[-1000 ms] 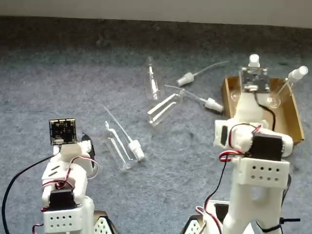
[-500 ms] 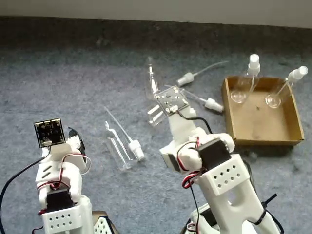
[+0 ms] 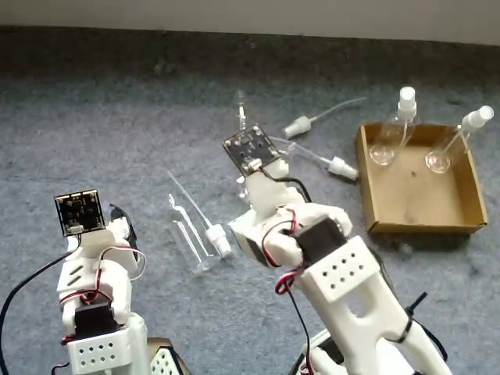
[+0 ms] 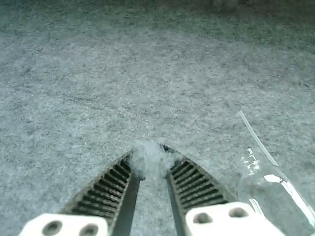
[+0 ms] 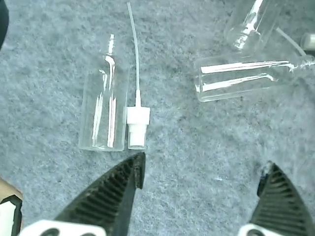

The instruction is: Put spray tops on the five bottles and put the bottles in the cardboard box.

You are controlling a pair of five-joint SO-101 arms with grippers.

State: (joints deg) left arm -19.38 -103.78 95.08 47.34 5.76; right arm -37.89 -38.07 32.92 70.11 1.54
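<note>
The right claw hangs wide open and empty over the grey carpet-like mat. Just ahead of one fingertip a clear plastic bottle lies on its side, with a white spray top with a long thin dip tube close against it. Ahead of the other fingertip lies a second clear bottle.

As I judge it, jaws this wide could come down astride both the top and the bottle and close on the pair, or nudge the round bottle into rolling. A pinch on the tube rather than the white collar would bend it.

The left claw is closed to its tips around a pale fuzzy patch I cannot make out. What I take to be the first bottle lies just beside it, so a swing could knock it.

The brown cardboard box sits well apart from both claws, with two topped bottles standing inside.
</note>
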